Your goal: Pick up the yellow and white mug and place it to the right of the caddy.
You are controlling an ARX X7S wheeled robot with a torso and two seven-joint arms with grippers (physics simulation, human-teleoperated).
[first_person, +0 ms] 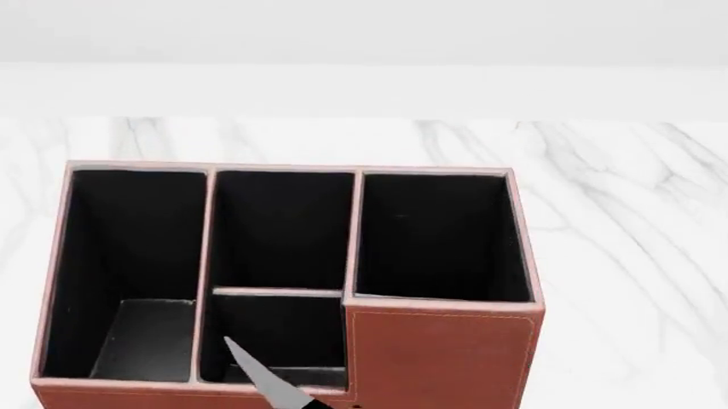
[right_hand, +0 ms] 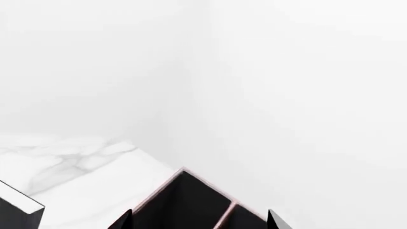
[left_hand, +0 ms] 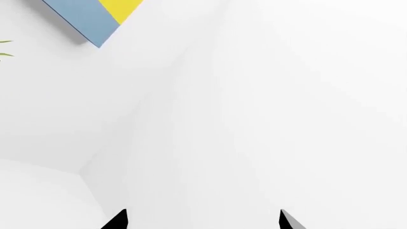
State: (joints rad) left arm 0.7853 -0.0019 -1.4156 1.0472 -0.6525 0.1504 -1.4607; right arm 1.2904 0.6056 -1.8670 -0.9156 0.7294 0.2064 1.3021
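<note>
1. White marble-look tabletop with grey veins (first_person: 637, 213) fills most of the head view, running back to a plain white wall; a corner of it also shows in the right wrist view (right_hand: 76, 167).
2. Large reddish-brown leather-look rectangular caddy (first_person: 444, 358) stands on the tabletop, left of centre in the head view. Four black-lined compartments, all open at the top; stitched edges; the front steps down at the left and middle sections. Its far corner and one divider show in the right wrist view (right_hand: 184, 200).
3. Blue and yellow flat panel (left_hand: 95, 16) on the white wall — seen only in the left wrist view, at a picture corner. A few thin green leaf tips (left_hand: 5, 47) show at the picture edge near it.
4. Small black block with a white edge (right_hand: 19, 210) on the marble, apart from the caddy.
5. Grey and black pointed finger (first_person: 268, 379) pokes up at the head view's lower edge, in front of the caddy's low middle compartment; which arm — cannot tell.
6. Left gripper (left_hand: 203, 220): two dark fingertips set wide apart, nothing between them, facing bare wall.
7. Right gripper (right_hand: 200, 220): fingertips likewise spread, empty, short of the caddy.
8. Yellow and white mug: not visible in any view; position cannot be told.
</note>
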